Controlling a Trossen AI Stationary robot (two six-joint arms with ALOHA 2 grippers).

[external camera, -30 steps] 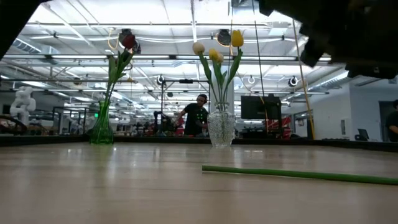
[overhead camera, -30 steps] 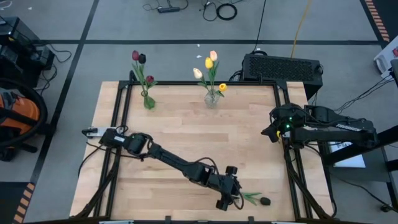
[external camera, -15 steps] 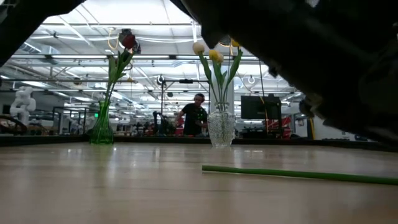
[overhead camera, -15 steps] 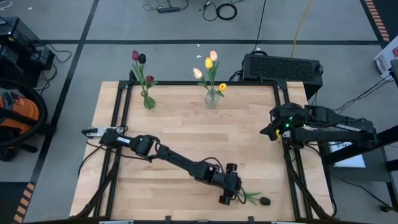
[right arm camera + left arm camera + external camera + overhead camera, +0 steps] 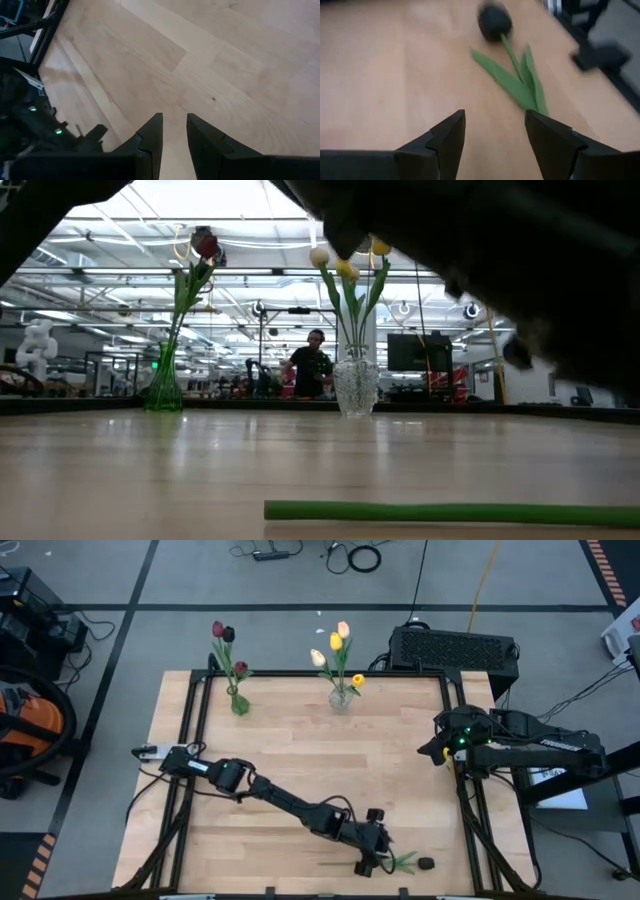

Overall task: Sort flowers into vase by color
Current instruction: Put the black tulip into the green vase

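A black tulip lies on the table near its front right. Its head [image 5: 426, 863] points to the table's right, its leaves [image 5: 520, 85] lie in the middle, and its stem [image 5: 450, 512] runs toward the left. My left gripper [image 5: 368, 858] is open, low over the stem beside the leaves. A green vase [image 5: 239, 702] holds dark red tulips. A clear vase [image 5: 340, 698] holds yellow and cream tulips. My right gripper [image 5: 438, 750] waits at the table's right edge, with a narrow gap between its fingers [image 5: 152, 131]. My left gripper comes slanting down from the table's left, along the stem. The stem runs under one finger [image 5: 550, 140] just where the leaves end [image 5: 539, 107]. The finger hides that spot, so I cannot tell whether it touches the stem.
Both vases stand at the table's far edge, green [image 5: 163, 385] and clear [image 5: 355, 385]. A black box [image 5: 455, 648] sits behind the far right corner. A person [image 5: 312, 365] stands in the room far behind the table. Bare wood lies between the vases and the flower.
My left gripper has come down over the flower and moved a little toward the table's right. The tulip's stem has swung toward the near edge, and its free end now shows to the left of the gripper. The head has stayed where it was.
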